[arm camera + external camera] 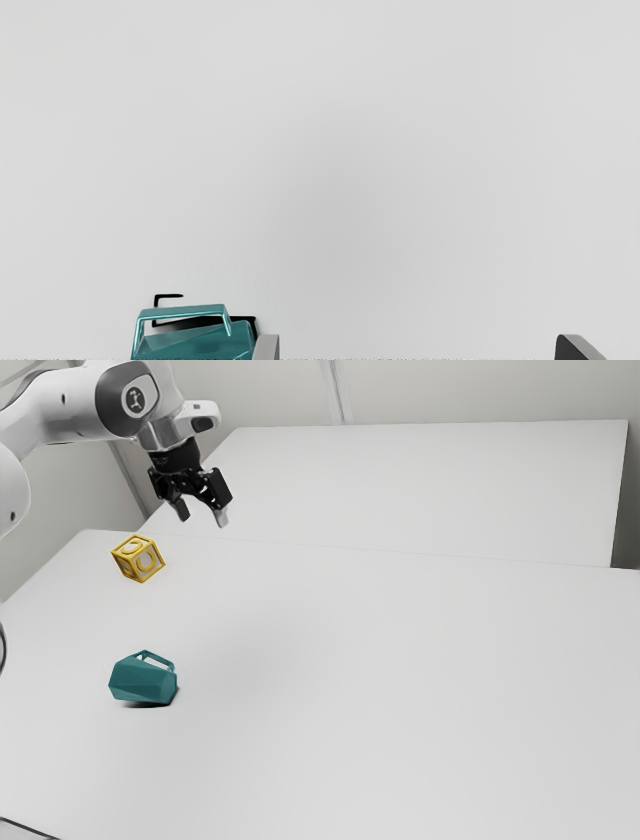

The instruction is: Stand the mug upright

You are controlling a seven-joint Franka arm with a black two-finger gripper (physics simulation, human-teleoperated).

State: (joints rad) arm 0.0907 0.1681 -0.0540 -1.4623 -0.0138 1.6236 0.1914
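The teal mug [143, 681] lies on its side on the table, with its handle facing up, toward the exterior view's lower left. High over the table, up and to the exterior view's right of the mug, hangs my gripper [202, 517]. In the wrist view, the gripper [417, 347] has its two fingertips wide apart with nothing between them. Part of the mug [200, 345] shows beside one fingertip, its handle toward the camera; the rest of it is cut off by the picture's edge.
A yellow cube with round cutouts [138, 558] sits on the white table [400, 690], behind the mug in the exterior view. A pale wall panel [420, 485] rises beyond the table's far edge.
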